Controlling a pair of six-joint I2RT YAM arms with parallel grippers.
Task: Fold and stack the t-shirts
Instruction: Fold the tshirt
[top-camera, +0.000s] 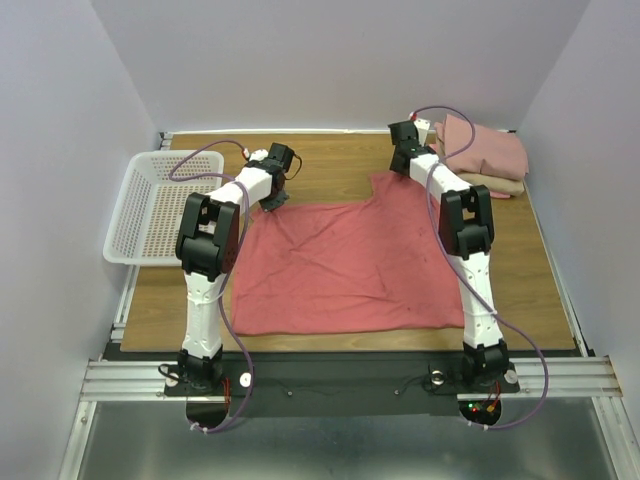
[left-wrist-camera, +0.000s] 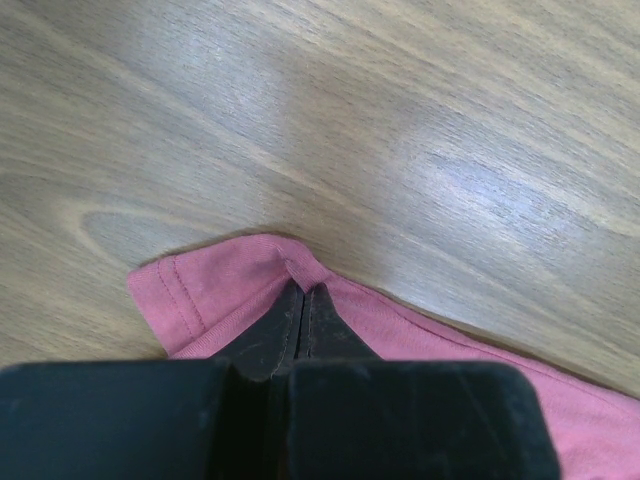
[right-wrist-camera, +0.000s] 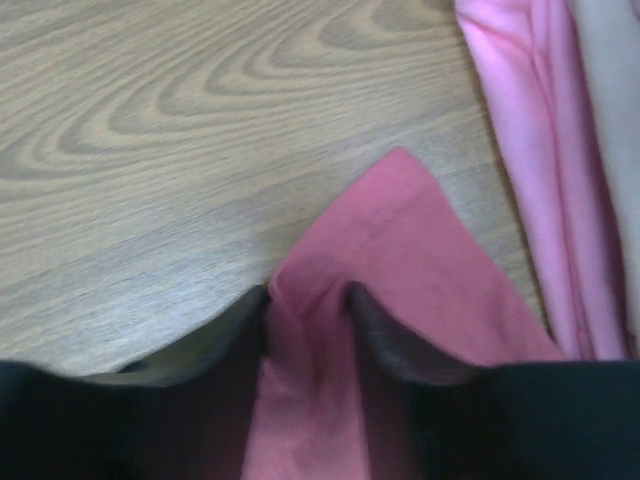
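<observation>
1. Coral-red shirt (top-camera: 340, 265): spread open across the middle of the table (top-camera: 330, 160), lightly wrinkled, far-right corner drawn into a peak.
2. Left gripper (top-camera: 275, 198): set on the shirt's far-left corner. Jaws pressed together, pinching a small fold of hem.
3. Right gripper (top-camera: 402, 165): set on the far-right peak. Jaws narrow, cloth bunched between the fingers (right-wrist-camera: 390, 340).
4. Folded stack at the table's far-right corner: dusty-pink shirt (top-camera: 485, 145) on top, tan shirt (top-camera: 497, 183) beneath, bright-pink edge (top-camera: 503, 195) lowest.
5. White mesh basket (top-camera: 150, 205): overhanging the table's left edge.
</observation>
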